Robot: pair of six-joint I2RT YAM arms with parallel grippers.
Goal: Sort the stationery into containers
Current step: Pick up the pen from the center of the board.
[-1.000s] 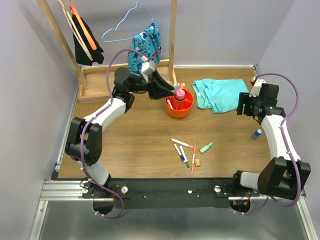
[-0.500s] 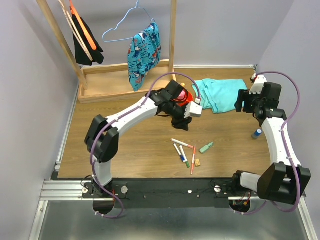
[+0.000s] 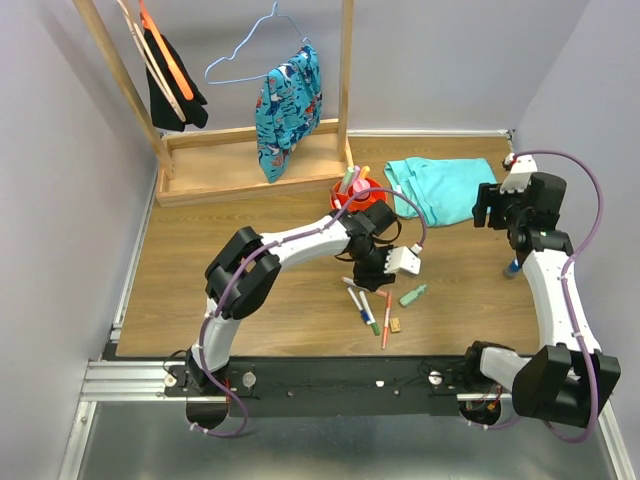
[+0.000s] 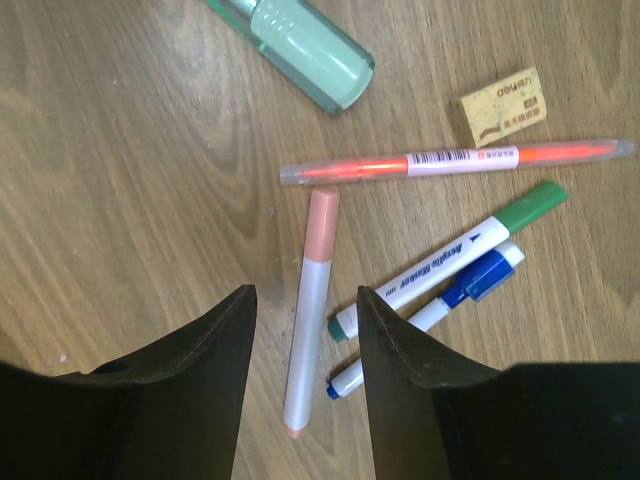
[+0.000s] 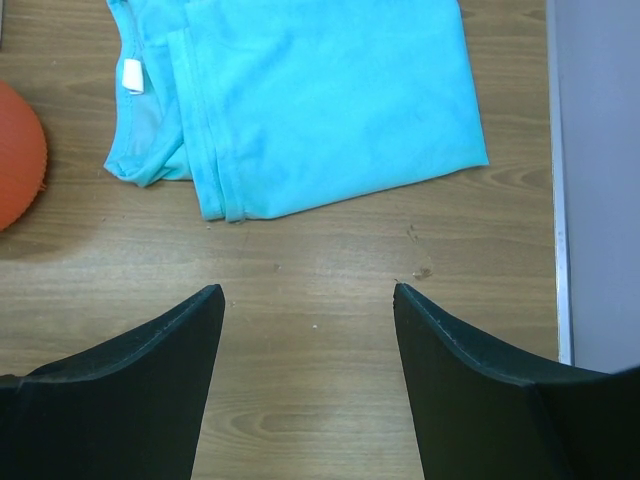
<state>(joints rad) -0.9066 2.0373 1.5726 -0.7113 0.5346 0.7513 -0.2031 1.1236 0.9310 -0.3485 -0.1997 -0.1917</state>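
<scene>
Only overhead shows highlighters (image 3: 349, 178) inside the bowl (image 3: 377, 194).

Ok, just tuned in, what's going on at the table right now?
The left claw hovers open over the loose stationery, straddling a pink-capped pen without gripping it. An orange pen, a green-capped marker, a blue-capped marker, a green highlighter and a tan eraser lie nearby. The orange bowl holds a few items. The right claw hangs open and empty near the teal shirt.

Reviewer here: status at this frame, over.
Left gripper open, straddling pink-capped pen on table. Right gripper open, empty, by teal shirt. Green-capped pen lies close alongside; may snag.
</scene>
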